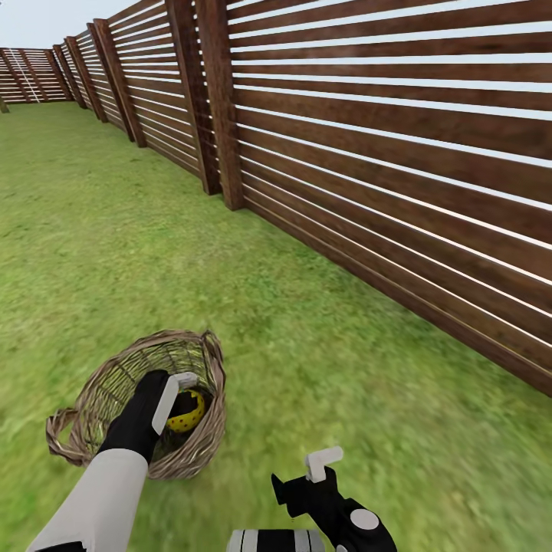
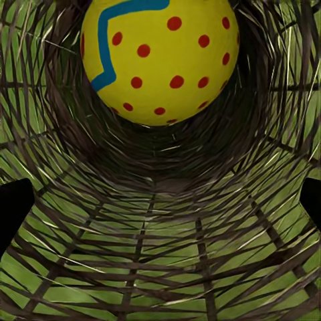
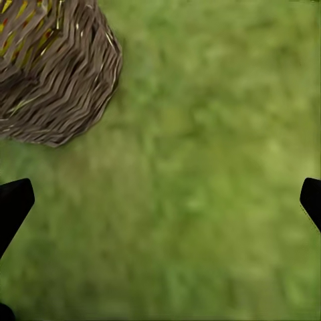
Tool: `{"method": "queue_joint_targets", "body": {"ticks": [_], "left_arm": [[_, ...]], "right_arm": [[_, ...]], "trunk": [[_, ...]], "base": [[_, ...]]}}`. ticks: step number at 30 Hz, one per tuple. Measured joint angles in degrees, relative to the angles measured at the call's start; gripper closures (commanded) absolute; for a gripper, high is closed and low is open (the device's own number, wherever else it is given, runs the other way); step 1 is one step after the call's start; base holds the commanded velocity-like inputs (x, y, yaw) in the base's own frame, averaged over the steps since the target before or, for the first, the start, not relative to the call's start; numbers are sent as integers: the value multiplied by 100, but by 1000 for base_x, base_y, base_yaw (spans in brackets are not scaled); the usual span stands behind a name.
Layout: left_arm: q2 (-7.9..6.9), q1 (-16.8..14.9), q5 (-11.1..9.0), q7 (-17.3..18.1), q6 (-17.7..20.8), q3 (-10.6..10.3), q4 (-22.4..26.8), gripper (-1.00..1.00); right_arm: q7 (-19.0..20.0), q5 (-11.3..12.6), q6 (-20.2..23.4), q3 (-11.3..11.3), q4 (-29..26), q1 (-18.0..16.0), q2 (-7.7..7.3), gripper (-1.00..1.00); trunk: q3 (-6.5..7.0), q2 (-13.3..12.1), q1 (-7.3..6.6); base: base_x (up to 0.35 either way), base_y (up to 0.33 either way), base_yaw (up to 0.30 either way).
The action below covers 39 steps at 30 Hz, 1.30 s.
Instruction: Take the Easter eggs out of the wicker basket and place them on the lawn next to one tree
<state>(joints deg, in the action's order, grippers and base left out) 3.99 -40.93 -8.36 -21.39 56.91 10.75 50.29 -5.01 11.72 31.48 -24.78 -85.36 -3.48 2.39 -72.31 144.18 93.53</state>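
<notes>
One yellow Easter egg (image 2: pixel 159 60) with red dots and a blue-edged band lies deep in the wicker basket (image 1: pixel 100 402), which sits upright on the lawn (image 1: pixel 115 253) near the slatted fence (image 1: pixel 399 153). We see just this one egg here; no tree is visible.

Our left gripper (image 1: pixel 178 399) reaches down into the basket's mouth, fingers spread wide either side of the egg and holding nothing yet. We judge the risk to be that closing off-centre squirts the round egg against the weave, or that the forearm catches the rim and rolls the light basket.

Our left arm slants down and forward into the basket. Our right gripper (image 1: pixel 318 468) hovers above bare grass beside the basket, spread and empty.
</notes>
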Motion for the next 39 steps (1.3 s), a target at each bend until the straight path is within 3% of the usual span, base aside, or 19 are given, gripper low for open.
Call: {"method": "queue_joint_targets", "body": {"ticks": [18,26,34,39], "left_arm": [[-2,0,8,0,1,0,-16,-100],[-109,0,4,20,-35,0,-30,-100],[-350,-165,0,24,-615,-1,-717,-100],[-416,-244,2,34,-1033,16,-1100,-100]], "right_arm": [[0,-9,2,-18,0,0,0,-100],[0,-10,3,-18,0,0,0,-100],[0,-15,3,-13,0,0,0,-100],[0,-17,3,-10,0,0,0,-100]], "trunk": [[0,0,0],[0,0,1],[0,0,1],[0,0,1]], "base": [[107,17,0],[59,2,0],[4,0,0],[0,0,0]]}}
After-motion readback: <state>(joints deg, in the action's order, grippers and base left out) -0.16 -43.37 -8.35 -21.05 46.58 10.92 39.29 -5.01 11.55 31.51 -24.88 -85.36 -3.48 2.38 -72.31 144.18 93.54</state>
